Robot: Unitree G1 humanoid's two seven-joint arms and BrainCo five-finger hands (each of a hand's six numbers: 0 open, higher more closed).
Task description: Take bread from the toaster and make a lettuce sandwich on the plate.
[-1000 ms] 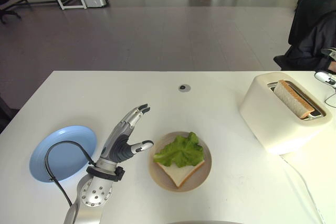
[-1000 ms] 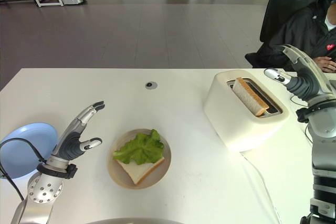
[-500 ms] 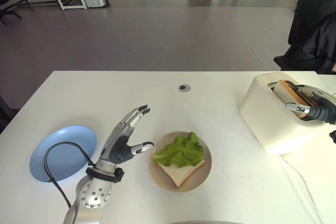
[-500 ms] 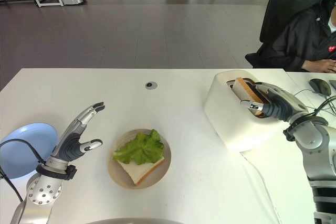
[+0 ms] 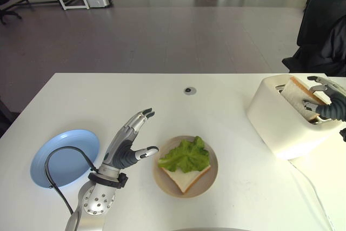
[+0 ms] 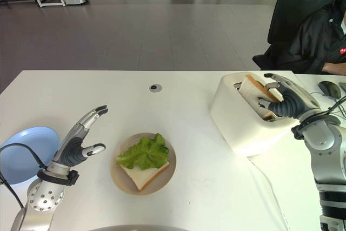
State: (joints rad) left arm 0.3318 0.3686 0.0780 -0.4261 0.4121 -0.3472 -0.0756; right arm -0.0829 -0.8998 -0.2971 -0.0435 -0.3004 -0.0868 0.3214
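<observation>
The lower part of the toast slice [image 6: 252, 92] is hidden inside the toaster [image 6: 238, 125], and part of its upper end is covered by the fingers of the right robot hand [image 6: 286, 104] clasped around it. In the left eye view, that robot hand is cut off at the wrist by the right edge. What lies in the slot behind that robot hand cannot be told. To the right of the left robot hand [image 6: 81, 140], the far part of the bread slice [image 6: 145, 177] on the plate [image 6: 120, 183] is covered by lettuce [image 6: 141, 153]. To that robot hand's left, the blue plate [image 6: 32, 136] is cut by the picture's edge in the right eye view. The small round fitting [image 6: 155, 87] in the bench [image 6: 205, 198], beyond that robot hand, is too small to be identified.
</observation>
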